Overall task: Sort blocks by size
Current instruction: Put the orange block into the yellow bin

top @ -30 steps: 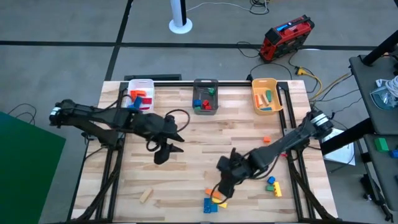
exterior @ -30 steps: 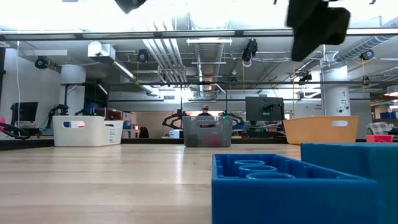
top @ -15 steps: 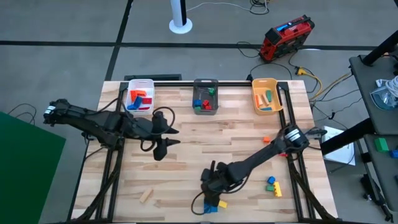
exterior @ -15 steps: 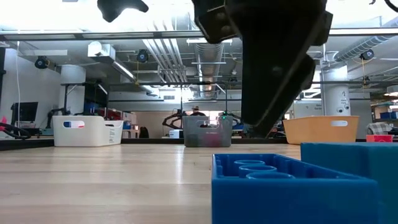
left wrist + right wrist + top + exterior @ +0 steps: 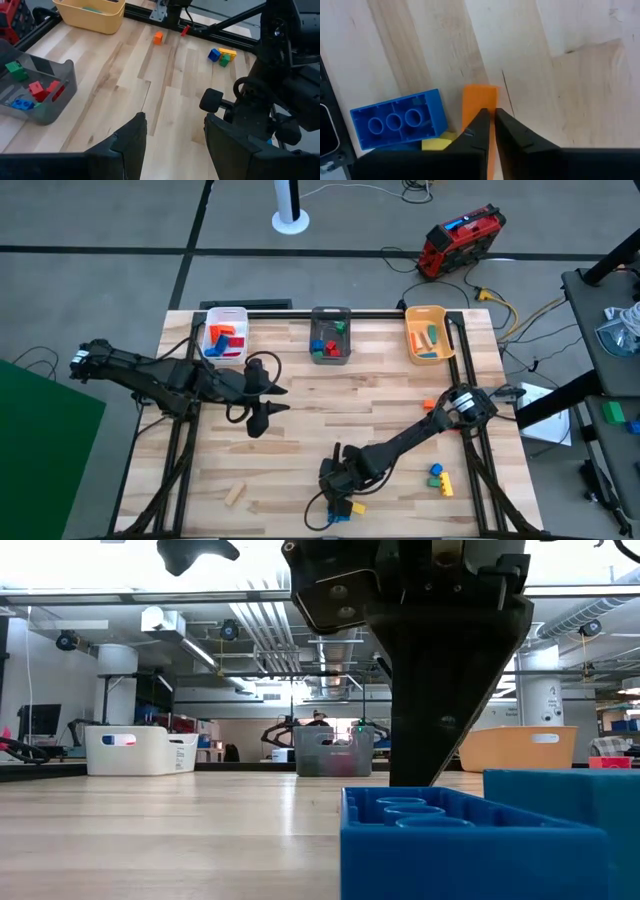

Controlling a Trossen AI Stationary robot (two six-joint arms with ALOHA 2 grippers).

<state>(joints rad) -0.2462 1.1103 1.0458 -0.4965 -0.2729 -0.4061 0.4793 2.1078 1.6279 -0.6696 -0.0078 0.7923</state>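
Note:
Near the table's front edge lie a blue brick [image 5: 395, 122], an orange block [image 5: 479, 100] and a yellow block [image 5: 437, 145], side by side. My right gripper [image 5: 491, 116] is shut, its fingertips right over the orange block; in the low view it stands just behind the blue brick [image 5: 470, 840]. My left gripper [image 5: 175, 135] hangs open over the table's middle left [image 5: 262, 420], holding nothing. A plain wooden block [image 5: 234, 494] lies at the near left. A blue, green and yellow group [image 5: 438, 478] lies at the near right, and a small orange cube [image 5: 428, 404] farther back. My right gripper comes down on the orange block [image 5: 480, 95] from above with shut fingers, which lie along the block. The fingers themselves cover the spot, so I cannot tell whether they touch it. The block lies flat on the table.
Three bins stand along the far edge: white [image 5: 225, 338], grey [image 5: 330, 337] and orange [image 5: 430, 337], each with blocks inside. Bare wood lies between the bins and the near blocks. The right arm [image 5: 420, 435] stretches slantwise across the table's right half.
My right gripper has gone toward the table's near left and down, ending low behind the blue brick, over the orange block. The blocks have stayed where they were.

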